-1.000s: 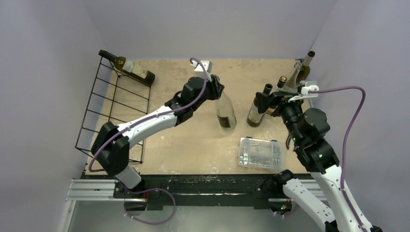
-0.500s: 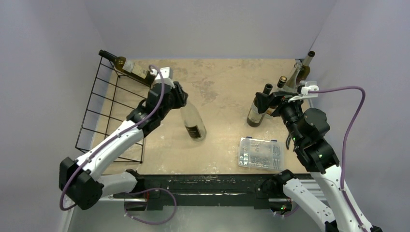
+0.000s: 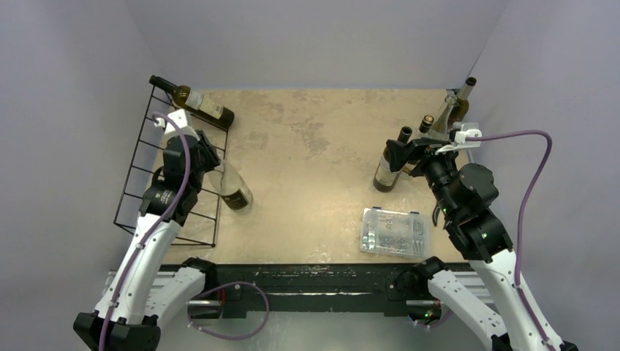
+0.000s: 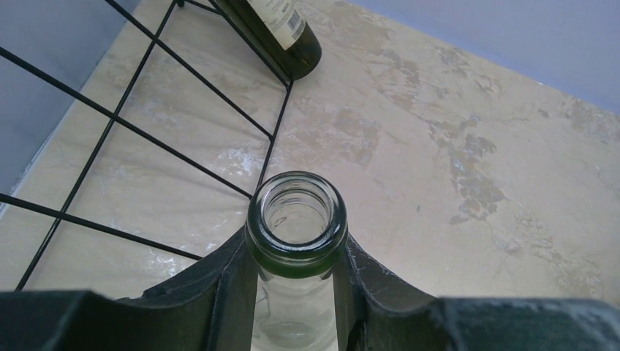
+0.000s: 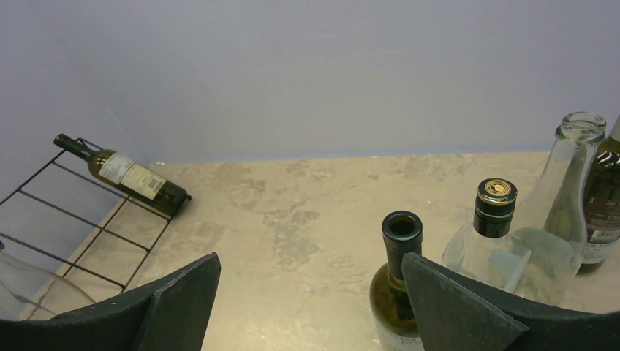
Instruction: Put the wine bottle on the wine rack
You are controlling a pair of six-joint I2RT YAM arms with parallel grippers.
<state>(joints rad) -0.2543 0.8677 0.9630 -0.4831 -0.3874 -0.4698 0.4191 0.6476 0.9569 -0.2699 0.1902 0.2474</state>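
arms: white/black | cables: purple | right gripper: black | lights: maybe green

From above, the left hand hides the neck of the clear bottle; the left wrist view cuts off its body at the bottom edge. That view's top edge crops the racked bottle, and what lies in the box is too small to tell.

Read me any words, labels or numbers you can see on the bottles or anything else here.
Nothing is legible.
Label on the bottle lying on the rack, rack: too blurred.
Label on the clear bottle near the rack: too small.
Label on the dark open bottle: too small.
Gold cap: mark unreadable.
Label on the far-right bottle: blurred, cut off.
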